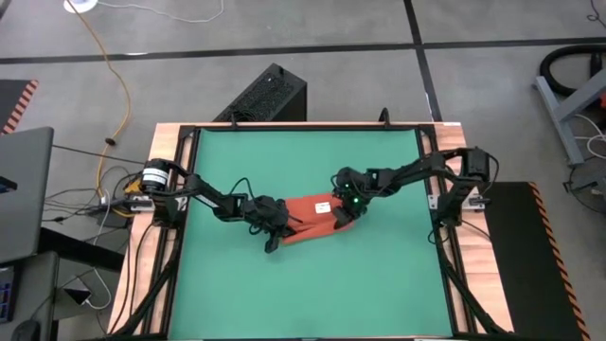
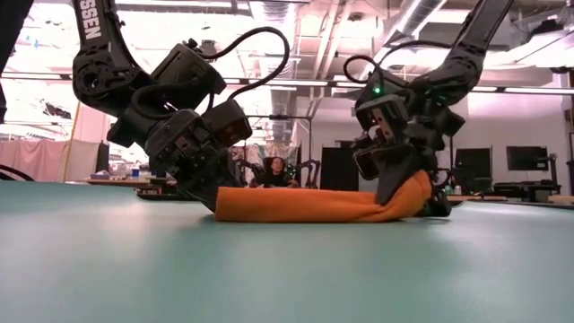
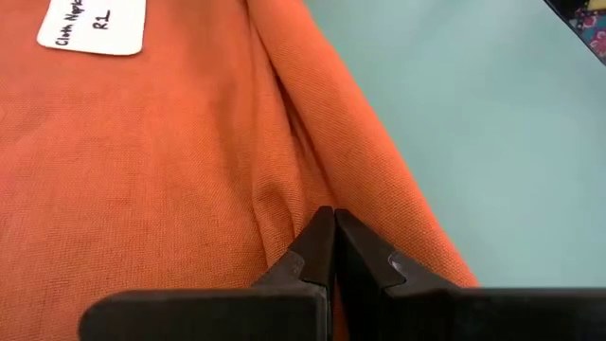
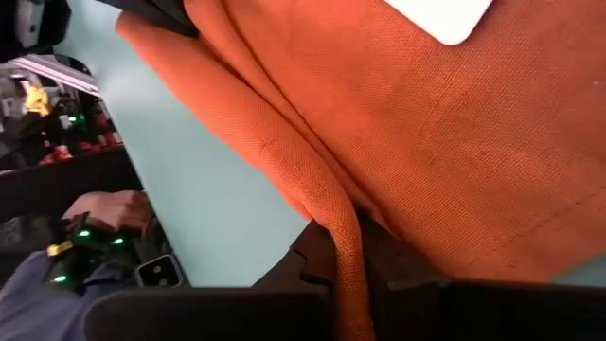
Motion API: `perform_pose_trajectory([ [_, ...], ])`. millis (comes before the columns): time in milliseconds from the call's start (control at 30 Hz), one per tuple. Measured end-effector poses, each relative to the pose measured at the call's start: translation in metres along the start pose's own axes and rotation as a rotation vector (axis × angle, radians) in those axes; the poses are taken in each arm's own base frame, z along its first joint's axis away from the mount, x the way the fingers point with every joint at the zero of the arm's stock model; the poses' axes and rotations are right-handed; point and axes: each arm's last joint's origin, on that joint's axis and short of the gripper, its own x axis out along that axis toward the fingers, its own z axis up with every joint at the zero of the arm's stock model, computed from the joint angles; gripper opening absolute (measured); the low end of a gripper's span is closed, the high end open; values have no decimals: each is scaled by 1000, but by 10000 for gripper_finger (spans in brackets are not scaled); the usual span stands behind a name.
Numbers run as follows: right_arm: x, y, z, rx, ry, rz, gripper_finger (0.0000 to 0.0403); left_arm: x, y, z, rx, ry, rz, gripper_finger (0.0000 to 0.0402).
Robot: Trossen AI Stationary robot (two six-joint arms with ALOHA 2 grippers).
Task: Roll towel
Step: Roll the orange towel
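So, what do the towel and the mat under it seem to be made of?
The towel looks like woven cloth, perhaps cotton or linen: fine threads show, it folds softly, and its surface is matte. Its white tag seems to be a smooth paper or plastic label with handwriting. The green mat looks smooth and matte, maybe rubber or vinyl; I cannot tell which. Both grippers, left and right, pinch the towel.

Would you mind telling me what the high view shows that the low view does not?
Only the high view shows the whole green mat, the white tag on the towel, and which arm is which. Only the low view shows the towel's right end lifted off the mat, and a person in the room behind. Both show the left gripper and right gripper at opposite ends of the towel.
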Motion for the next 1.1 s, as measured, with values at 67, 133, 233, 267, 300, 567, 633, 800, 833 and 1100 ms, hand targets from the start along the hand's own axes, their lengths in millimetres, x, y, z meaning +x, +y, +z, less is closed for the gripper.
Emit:
perform_pose_trajectory([
  [67,-5,5,2,0,4,19,30,0,0,0,0,3,1,0],
  [133,-11,9,3,-3,-4,24,30,0,0,0,1,7,-1,0],
  [233,-18,8,10,16,-12,49,29,0,0,0,2,4,-3,0],
  [267,-18,4,11,38,-9,47,29,0,0,0,2,3,-3,0],
  [300,-17,0,13,66,-2,44,29,0,0,0,3,2,-3,0],
  [567,-8,-19,23,202,77,80,30,0,-2,0,7,5,-22,0],
  [633,-7,-23,25,239,88,80,30,0,-3,0,9,7,-32,0],
  [800,-9,-26,28,281,74,78,29,-5,-8,5,-20,5,-57,0],
  [833,-9,-27,29,285,69,74,30,-8,-9,7,-23,4,-65,0],
  [1100,-9,-29,28,328,50,30,30,-34,-31,15,-45,73,-104,0],
])
